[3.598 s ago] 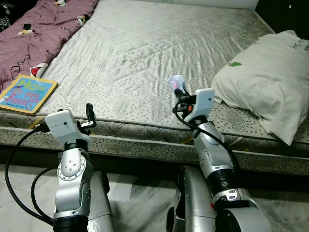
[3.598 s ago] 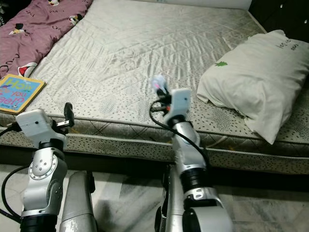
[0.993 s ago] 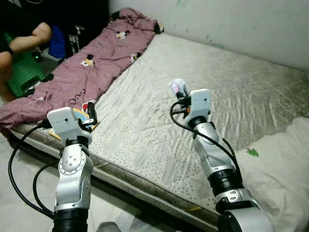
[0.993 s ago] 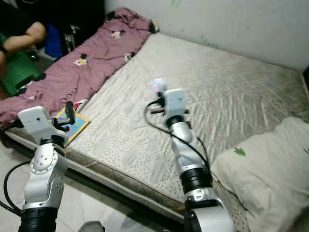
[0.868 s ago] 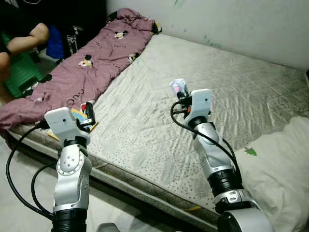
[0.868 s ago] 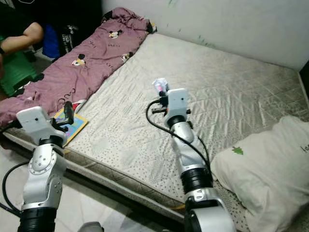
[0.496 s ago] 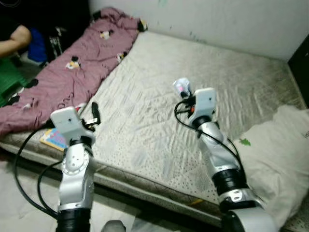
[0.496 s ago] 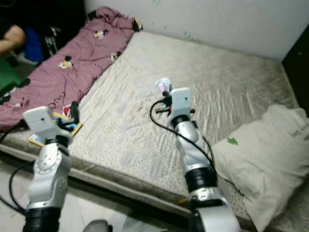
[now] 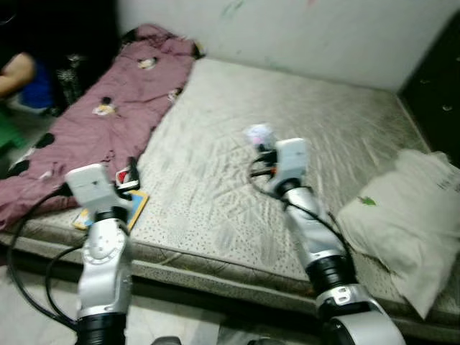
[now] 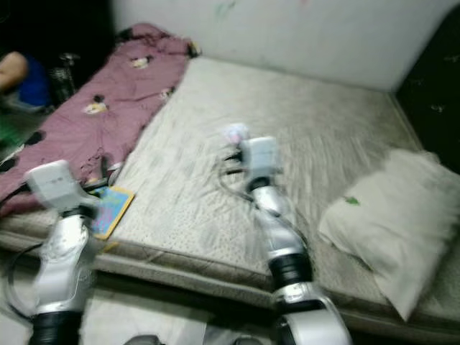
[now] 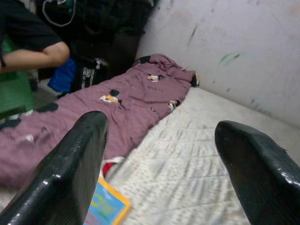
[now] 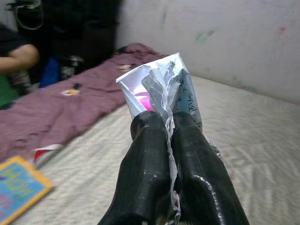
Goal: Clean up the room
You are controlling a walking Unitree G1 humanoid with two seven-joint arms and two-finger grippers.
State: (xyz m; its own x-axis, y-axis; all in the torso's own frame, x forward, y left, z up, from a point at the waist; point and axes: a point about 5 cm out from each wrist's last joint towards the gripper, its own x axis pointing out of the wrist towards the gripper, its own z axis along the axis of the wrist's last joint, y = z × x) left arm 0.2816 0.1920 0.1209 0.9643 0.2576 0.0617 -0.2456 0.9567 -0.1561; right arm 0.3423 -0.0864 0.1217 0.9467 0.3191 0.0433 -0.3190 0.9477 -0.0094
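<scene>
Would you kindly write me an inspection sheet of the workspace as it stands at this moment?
Surface: bare grey quilted mattress, creased, seen slightly blurred.
Job's things: crumpled white plastic wrapper with pink inside, pinched in the right gripper above the mattress.
Clutter: colourful children's book at the mattress's left edge; purple cartoon-print blanket along the left side; white pillow at right.
Grippers: right shut on the wrapper; left gripper open, empty, raised near the book.
Cables: black cable looping beside the left arm; another on the right arm.
Surroundings: pale marked wall; a person's arm beyond the blanket.
</scene>
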